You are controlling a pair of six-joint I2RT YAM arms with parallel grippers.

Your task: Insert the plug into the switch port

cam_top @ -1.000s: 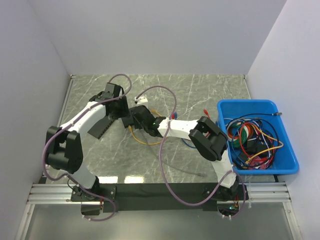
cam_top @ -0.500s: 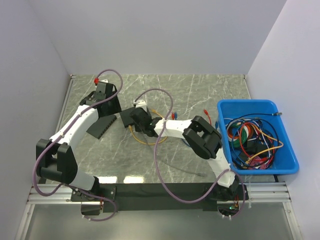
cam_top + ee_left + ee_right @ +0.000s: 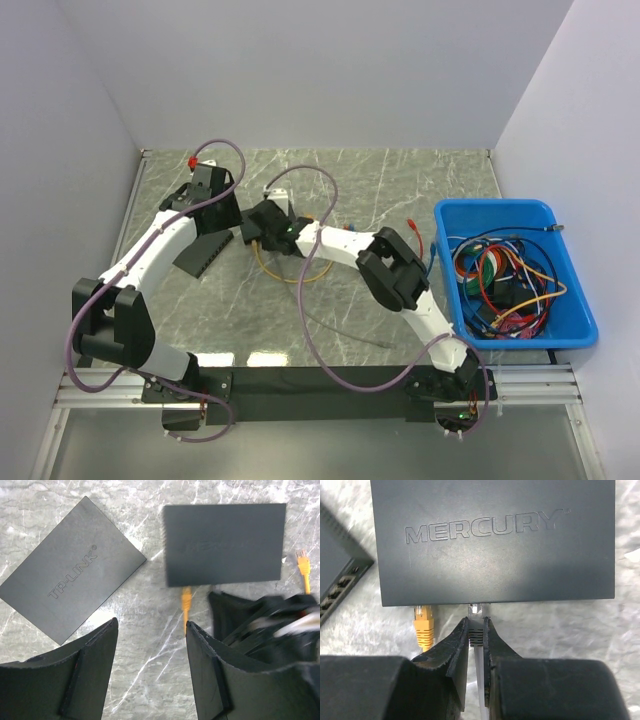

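Note:
In the right wrist view the dark grey MERCURY switch (image 3: pixel 492 540) fills the top. My right gripper (image 3: pixel 476 625) is shut on a white plug (image 3: pixel 476 636) with a white cable, just in front of the switch. The plug's clear tip touches the switch's front edge; the port itself is hidden. A yellow plug (image 3: pixel 423 626) sits in the switch just to its left. In the left wrist view my left gripper (image 3: pixel 152 622) hangs open over bare table, near the same switch (image 3: pixel 225 542). From above, both grippers (image 3: pixel 215 200) (image 3: pixel 268 226) crowd that switch.
A second switch marked TP-LINK (image 3: pixel 70 597) lies to the left of the first one. A loose yellow plug (image 3: pixel 302 562) and the yellow cable (image 3: pixel 275 272) lie near the switch. A blue bin (image 3: pixel 545 325) full of cables stands at the right. A grey cable (image 3: pixel 350 335) crosses the near table.
My right gripper has closed on the white plug and moved left and back toward the switch. The left arm rose and shifted a little, then held still.

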